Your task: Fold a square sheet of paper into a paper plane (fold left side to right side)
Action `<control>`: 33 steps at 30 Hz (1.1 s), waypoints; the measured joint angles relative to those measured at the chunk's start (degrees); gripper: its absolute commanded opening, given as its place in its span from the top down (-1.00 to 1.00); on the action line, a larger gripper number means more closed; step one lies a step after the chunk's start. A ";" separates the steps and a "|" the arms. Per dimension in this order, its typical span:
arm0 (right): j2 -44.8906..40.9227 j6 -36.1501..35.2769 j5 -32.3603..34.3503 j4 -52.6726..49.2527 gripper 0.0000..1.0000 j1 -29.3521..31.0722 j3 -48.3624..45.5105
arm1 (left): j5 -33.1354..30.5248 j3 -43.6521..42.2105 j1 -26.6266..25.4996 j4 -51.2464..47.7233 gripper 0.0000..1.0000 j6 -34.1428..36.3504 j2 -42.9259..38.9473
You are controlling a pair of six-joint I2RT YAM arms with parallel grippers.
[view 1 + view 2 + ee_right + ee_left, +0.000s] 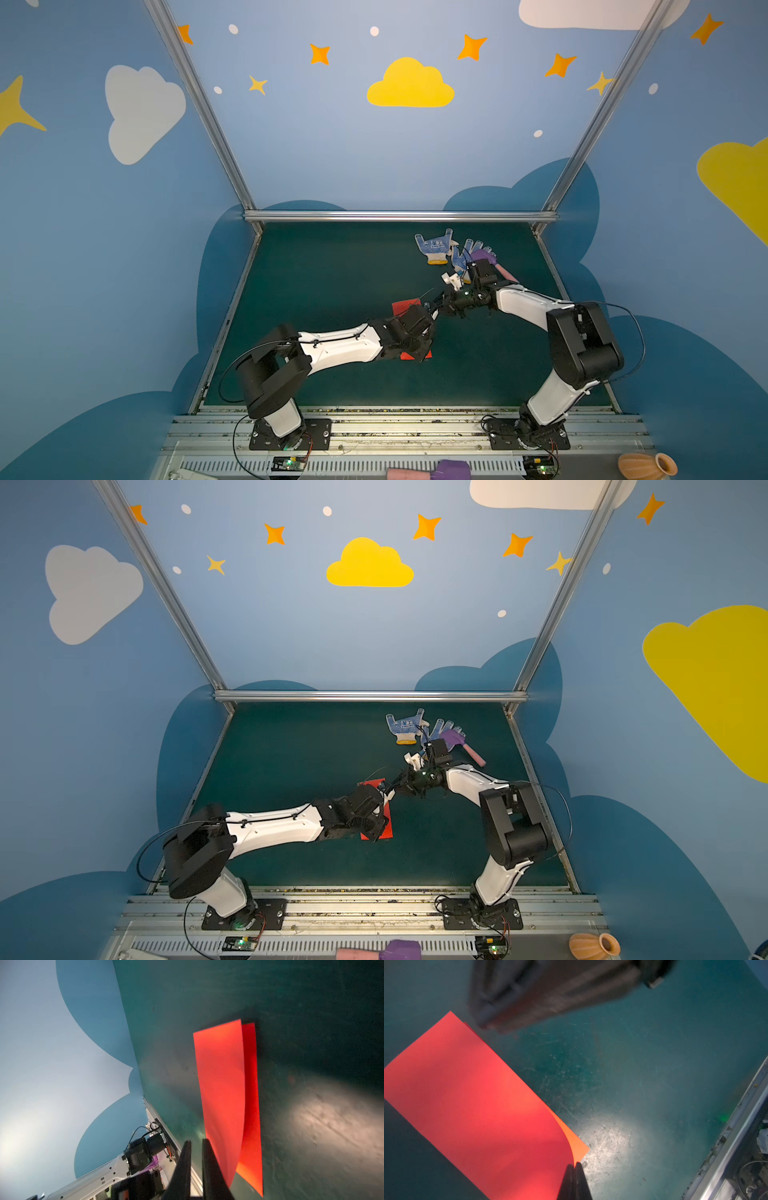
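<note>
Red paper, the square sheet of paper (477,1095), lies mid-table (643,1053), doubled over into a narrower rectangle. In both top views it is mostly hidden under my left arm (340,345). My left pincer (574,1166) is clenched on the upper layer's corner, which curls up off the lower layer. My right pincer (195,1144) is closed to a narrow slit, empty, just beside the sheet's edge.

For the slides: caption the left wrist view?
Left gripper pinches a lifted corner of the red paper over the mat.
</note>
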 measured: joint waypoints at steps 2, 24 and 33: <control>2.99 -0.68 -0.04 -1.07 1.00 0.76 2.73 | -0.02 -0.55 -0.07 0.48 0.93 -0.31 0.00; 18.23 -5.31 1.73 -5.88 1.00 4.48 11.21 | -0.50 -3.87 5.44 1.16 0.93 -0.90 -0.63; 18.23 -5.31 1.70 -5.22 1.00 4.42 10.86 | -2.16 -3.87 7.65 -0.46 0.93 0.24 1.03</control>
